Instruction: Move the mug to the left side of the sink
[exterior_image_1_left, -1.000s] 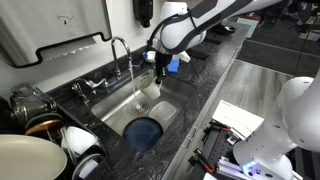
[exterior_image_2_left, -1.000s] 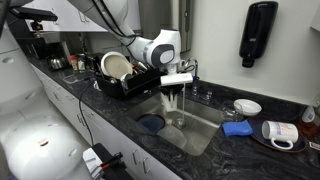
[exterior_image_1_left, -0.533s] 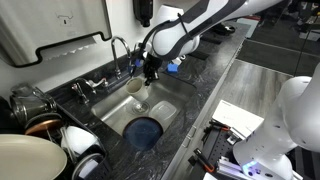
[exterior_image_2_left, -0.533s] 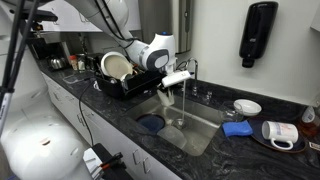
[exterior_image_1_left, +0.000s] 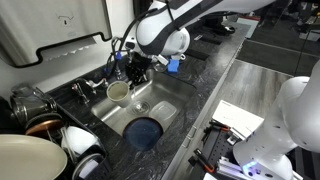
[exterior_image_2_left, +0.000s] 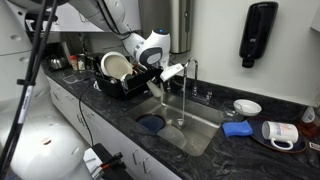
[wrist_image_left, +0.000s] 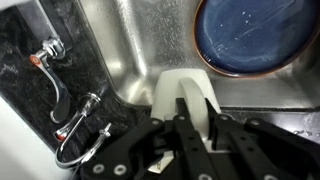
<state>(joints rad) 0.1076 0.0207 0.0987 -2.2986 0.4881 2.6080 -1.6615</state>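
Observation:
My gripper (exterior_image_1_left: 129, 79) is shut on the small cream mug (exterior_image_1_left: 118, 91) and holds it over the end of the steel sink (exterior_image_1_left: 166, 109) nearest the dish rack. In the wrist view the mug (wrist_image_left: 181, 88) sits between my black fingers (wrist_image_left: 186, 128), one finger on each side of its handle, above the basin floor (wrist_image_left: 140, 40). In an exterior view my gripper (exterior_image_2_left: 160, 78) hangs over the sink's rack-side edge (exterior_image_2_left: 205, 128) with the mug (exterior_image_2_left: 156, 88) partly hidden beneath it.
A blue plate (exterior_image_1_left: 143, 131) lies on the sink floor, also in the wrist view (wrist_image_left: 250, 35). The chrome faucet (exterior_image_1_left: 120, 48) stands behind the basin. A dish rack with stacked dishes (exterior_image_2_left: 118, 70) adjoins the sink. A blue sponge (exterior_image_2_left: 236, 128) and a shallow white dish (exterior_image_2_left: 247, 106) lie on the far counter.
My gripper has carried the mug along the sink from near the faucet spout toward the dish-rack end. The plate has not moved.

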